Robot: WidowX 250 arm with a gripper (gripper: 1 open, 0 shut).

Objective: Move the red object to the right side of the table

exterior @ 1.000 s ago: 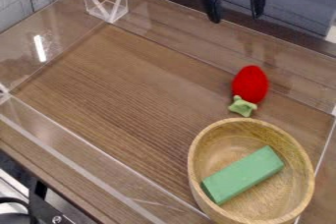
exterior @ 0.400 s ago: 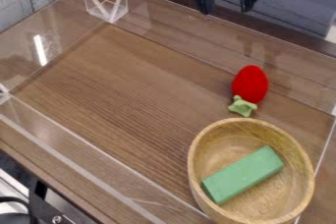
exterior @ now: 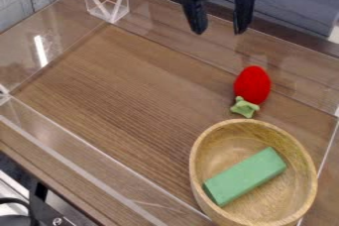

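Two main risks as I read it. Gripper point(exterior: 219, 17) hung at upper centre of the frame, jaws spread wide and empty, well apart from the red object point(exterior: 252, 84), which lay on the counter point(exterior: 119, 91) at right of centre with its green leafy end pointing down-frame, just beside the rim of the wooden bowl point(exterior: 255, 177). First risk: the toy looked small and rounded, so an off-centre closing would likely squirt it sideways out of the jaws, and it could roll toward the bowl or the clear wall point(exterior: 59, 32). Second: with the stem end so close to the bowl rim, a descent landing slightly low in the frame could have put a finger on the rim, tipping or shoving the bowl with the green block point(exterior: 245, 177) inside. Also worth noting: the toy already sat toward the right of the picture, so there was little room before the right edge; overshooting the placement could have pressed it against the wall or dropped it onto the rim.
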